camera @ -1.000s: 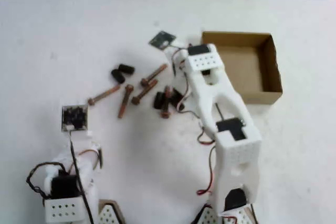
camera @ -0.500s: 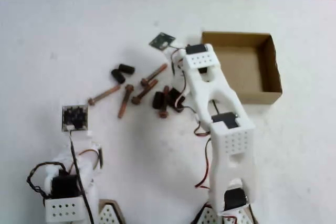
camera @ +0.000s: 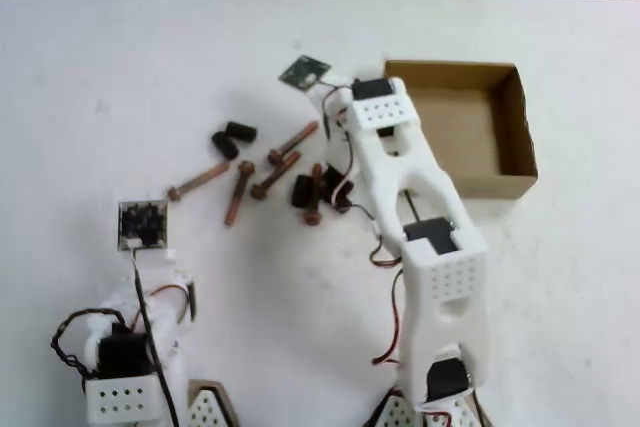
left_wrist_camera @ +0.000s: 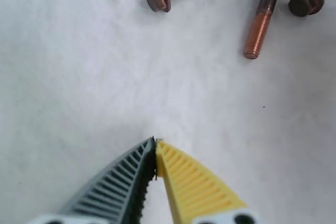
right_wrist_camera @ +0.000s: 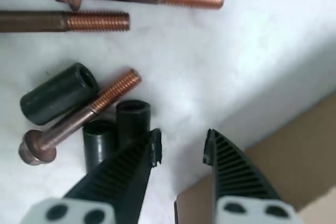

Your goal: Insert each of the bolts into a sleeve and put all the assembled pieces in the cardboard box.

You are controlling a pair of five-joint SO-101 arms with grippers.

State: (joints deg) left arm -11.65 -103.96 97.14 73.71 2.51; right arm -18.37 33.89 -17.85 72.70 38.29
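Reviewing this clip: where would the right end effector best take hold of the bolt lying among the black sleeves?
Probably the threaded end of the bolt, from straight above, closing across the shaft. It lies flat, and sleeves crowd its smooth shank on both sides, while the threaded tip sticks out clearer.

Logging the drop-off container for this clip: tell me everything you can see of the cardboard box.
The cardboard box is a shallow, square, open-topped tray of plain brown card. It sits flat and upright on the white table, toward the right side in the high view. No assembled pieces show inside, and the floor that is visible is bare. The right arm crosses over its left edge and hides that side, so whether they touch cannot be judged.
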